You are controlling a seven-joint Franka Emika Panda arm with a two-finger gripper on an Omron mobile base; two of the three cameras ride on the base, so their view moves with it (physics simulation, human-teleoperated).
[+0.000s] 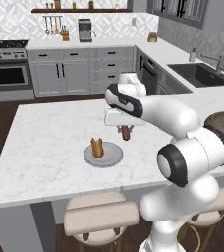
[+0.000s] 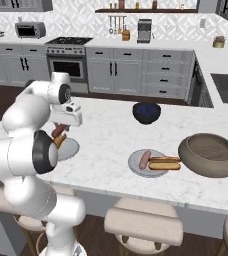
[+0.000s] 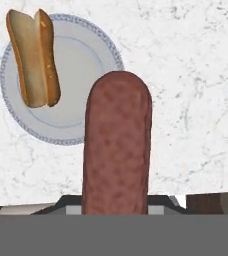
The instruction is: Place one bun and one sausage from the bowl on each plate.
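Now, held sausage [image 3: 117, 145]: reddish-brown, lying roughly level in the gripper [image 1: 126, 129] above the marble island counter [image 1: 45, 142], just beside the near plate's rim.
Jaws: pinching the sausage across its sides, closed narrowly on it.
Near plate [image 1: 109, 156]: light grey with a patterned rim, on the counter in front of the arm, carrying one bun.
Bun on near plate [image 3: 34, 57]: golden-tan, split lengthwise, lying toward one side of the plate; the rest of the plate is bare.
Second plate [image 2: 134, 165]: farther along the counter, between the near plate and the brown bowl, holding both a sausage and a bun.
Sausage on second plate [image 2: 145, 159]: lies touching the bun beside it.
Bun on second plate [image 2: 164, 163]: lies across the plate toward the bowl side.
Brown bowl [image 2: 209, 154]: wide, grey-brown, just beside the second plate; no food shows inside from the right base view.
Dark bowl [image 2: 146, 112]: small, glossy blue-black, behind the second plate, well apart from the gripper.
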